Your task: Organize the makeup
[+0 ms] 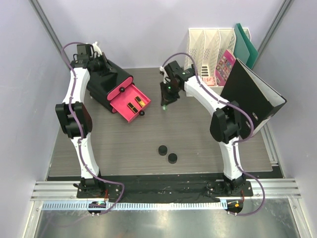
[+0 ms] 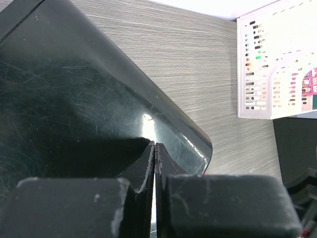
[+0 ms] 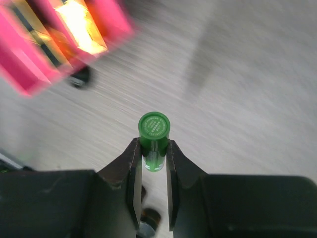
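The right arm stretches up-table, elbow bent. The right gripper (image 1: 166, 96) points down, jaws pinching the green tube (image 3: 154, 126) — 3 o'clock of the pink drawer (image 1: 130, 103). The left gripper (image 2: 155, 163), jaws pressed together, hangs over the black box (image 2: 74, 99).

1. Two black round compacts (image 1: 162, 149) (image 1: 172, 158).
2. One green tube (image 3: 154, 130).
3. One black box (image 1: 106, 82) with two pink drawers (image 1: 130, 103).
4. Two black-and-gold cases (image 1: 132, 105).
5. One black binder (image 1: 252, 96).
6. One white file rack (image 1: 210, 44).
7. Two robot arms (image 1: 81, 144) (image 1: 230, 148).
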Motion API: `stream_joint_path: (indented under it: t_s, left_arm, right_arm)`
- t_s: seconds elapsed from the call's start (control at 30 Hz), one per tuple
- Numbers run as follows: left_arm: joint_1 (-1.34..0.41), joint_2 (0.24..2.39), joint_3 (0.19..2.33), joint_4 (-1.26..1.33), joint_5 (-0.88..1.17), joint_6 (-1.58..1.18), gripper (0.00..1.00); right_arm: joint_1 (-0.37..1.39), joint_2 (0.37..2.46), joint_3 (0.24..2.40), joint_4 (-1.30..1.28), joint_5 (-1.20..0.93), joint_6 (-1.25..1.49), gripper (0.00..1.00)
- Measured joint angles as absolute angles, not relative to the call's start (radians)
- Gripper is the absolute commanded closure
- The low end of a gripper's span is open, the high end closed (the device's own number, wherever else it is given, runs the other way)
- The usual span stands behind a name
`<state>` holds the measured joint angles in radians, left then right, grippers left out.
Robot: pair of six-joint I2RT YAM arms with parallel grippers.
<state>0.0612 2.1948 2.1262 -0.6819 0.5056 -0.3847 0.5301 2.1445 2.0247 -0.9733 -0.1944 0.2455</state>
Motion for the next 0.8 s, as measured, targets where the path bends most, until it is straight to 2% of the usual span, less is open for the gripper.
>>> stream_joint_path:
  t_s: [0.23,0.43,0.53,0.57,0.63,0.67,0.73,0.8]
  left_arm:
    - [0.061,2.194,2.126,-0.682,0.506,-0.385,1.00]
    - [0.061,2.195,2.125,-0.682,0.506,-0.385,1.00]
    - [0.061,2.194,2.119,-0.681,0.506,-0.385,1.00]
    - [0.061,2.194,2.117,-0.682,0.506,-0.385,1.00]
    - [0.061,2.194,2.117,-0.682,0.507,-0.385,1.00]
    - [0.061,2.194,2.117,-0.682,0.507,-0.385,1.00]
    - [0.061,2.194,2.117,-0.682,0.507,-0.385,1.00]
    - [0.061,2.194,2.117,-0.682,0.508,-0.385,1.00]
  right_arm:
    - [0.572,2.352,2.372,-0.831,-0.416,0.290,0.99]
    - [0.588,2.449,2.398,-0.613,-0.562,0.458,0.94]
    - [0.596,2.486,2.398,-0.573,-0.587,0.506,0.81]
    - [0.599,2.493,2.398,-0.568,-0.590,0.513,0.67]
    - [0.610,2.505,2.396,-0.558,-0.593,0.530,0.53]
    - [0.616,2.507,2.395,-0.554,-0.594,0.537,0.41]
    - [0.628,2.507,2.390,-0.546,-0.593,0.548,0.32]
    - [0.636,2.507,2.388,-0.538,-0.587,0.553,0.29]
